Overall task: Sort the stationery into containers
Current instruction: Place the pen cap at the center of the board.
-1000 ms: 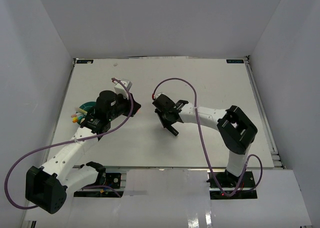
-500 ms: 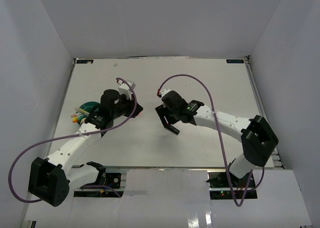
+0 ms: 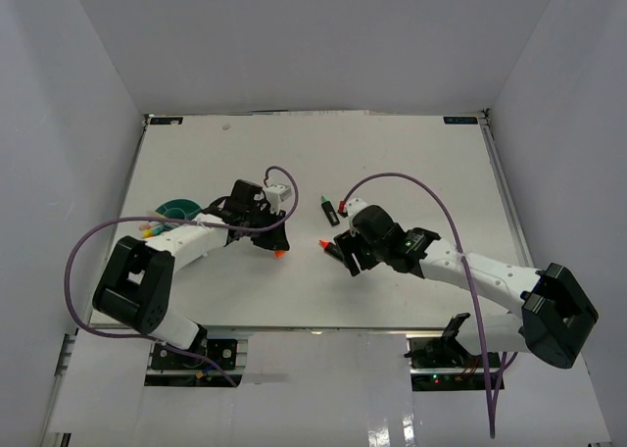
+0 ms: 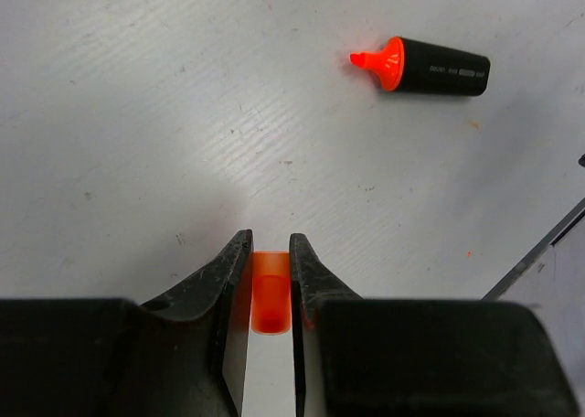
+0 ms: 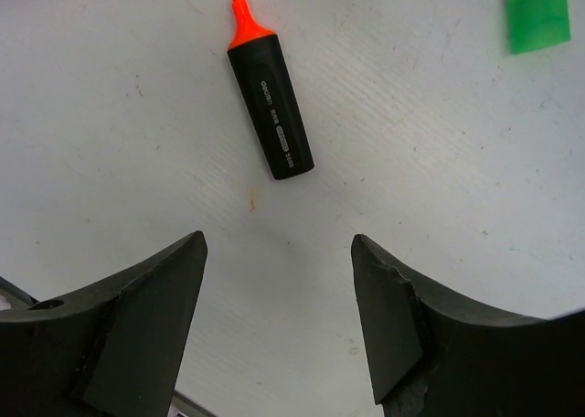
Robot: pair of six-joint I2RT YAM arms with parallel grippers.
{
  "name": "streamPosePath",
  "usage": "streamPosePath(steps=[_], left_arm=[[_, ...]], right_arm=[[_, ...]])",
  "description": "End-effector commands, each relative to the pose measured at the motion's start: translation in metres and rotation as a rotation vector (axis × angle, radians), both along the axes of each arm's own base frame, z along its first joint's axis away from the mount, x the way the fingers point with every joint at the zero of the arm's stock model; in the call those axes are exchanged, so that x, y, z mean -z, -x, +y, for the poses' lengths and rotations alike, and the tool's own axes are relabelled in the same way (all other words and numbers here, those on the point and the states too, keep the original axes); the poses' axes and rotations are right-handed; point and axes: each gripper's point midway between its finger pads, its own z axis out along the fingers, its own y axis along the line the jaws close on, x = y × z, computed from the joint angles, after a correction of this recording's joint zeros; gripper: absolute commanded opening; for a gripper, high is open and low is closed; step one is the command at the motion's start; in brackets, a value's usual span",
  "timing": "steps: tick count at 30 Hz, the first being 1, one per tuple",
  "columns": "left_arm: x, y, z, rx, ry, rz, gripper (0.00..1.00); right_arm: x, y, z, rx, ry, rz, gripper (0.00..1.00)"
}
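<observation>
Matt black plastic marker (image 5: 271, 115), scuffed table (image 5: 457, 179)

The tabletop (image 3: 411, 163) is white, with some faint grey specks. The marker (image 5: 270, 106) has a black body with small white print and a bright orange tip. The cap (image 4: 271, 294) between the fingers of the left pincer (image 4: 269, 248) is orange. This pincer is black, and the right pincer (image 5: 279, 252) is black too. The small square (image 5: 537, 15) is plain green. A second marker (image 3: 326, 209) is dark with a green end. The tub (image 3: 178, 210) is teal. The arms (image 3: 490, 271) are white with black joints, and their cables (image 3: 392, 176) are purple.
</observation>
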Motion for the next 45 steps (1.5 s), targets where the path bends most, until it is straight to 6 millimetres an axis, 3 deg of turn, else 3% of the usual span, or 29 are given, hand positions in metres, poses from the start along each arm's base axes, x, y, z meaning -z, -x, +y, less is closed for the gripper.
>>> streamPosePath(steps=[1,8,10,13,14,19,21,26,29,37,45], left_arm=[[0.001,0.0,-0.013,0.113,0.022,-0.034,0.04],[0.026,-0.002,-0.016,0.196,-0.014,-0.02,0.21],[0.029,-0.004,-0.016,0.194,-0.021,-0.022,0.36],[0.03,-0.005,-0.014,0.187,-0.035,-0.026,0.51],[0.029,-0.006,-0.013,0.183,-0.036,-0.032,0.61],[0.012,-0.017,-0.01,0.135,-0.048,-0.095,0.8],[-0.007,-0.025,-0.012,0.103,-0.029,-0.141,0.87],[-0.065,-0.04,0.0,-0.107,0.024,-0.265,0.92],[-0.089,-0.033,0.013,-0.234,0.072,-0.304,0.93],[-0.111,0.013,0.031,-0.352,0.216,-0.278,0.93],[-0.115,0.036,0.038,-0.373,0.255,-0.254,0.93]], right_arm=[[-0.01,-0.004,0.012,-0.027,-0.08,-0.037,0.71],[-0.002,0.003,0.015,-0.078,-0.099,-0.026,0.71],[0.001,0.005,0.016,-0.085,-0.101,-0.019,0.71],[0.001,0.006,0.016,-0.09,-0.106,-0.018,0.71],[0.002,0.007,0.016,-0.094,-0.108,-0.014,0.71],[-0.003,0.006,0.018,-0.104,-0.12,-0.023,0.72],[-0.004,0.005,0.019,-0.125,-0.109,-0.034,0.72],[-0.006,-0.003,0.023,-0.146,-0.074,-0.051,0.72],[0.001,-0.005,0.026,-0.156,-0.053,-0.033,0.7],[0.027,-0.01,0.029,-0.175,0.023,0.021,0.65],[0.042,-0.03,0.026,-0.145,0.104,0.005,0.63]])
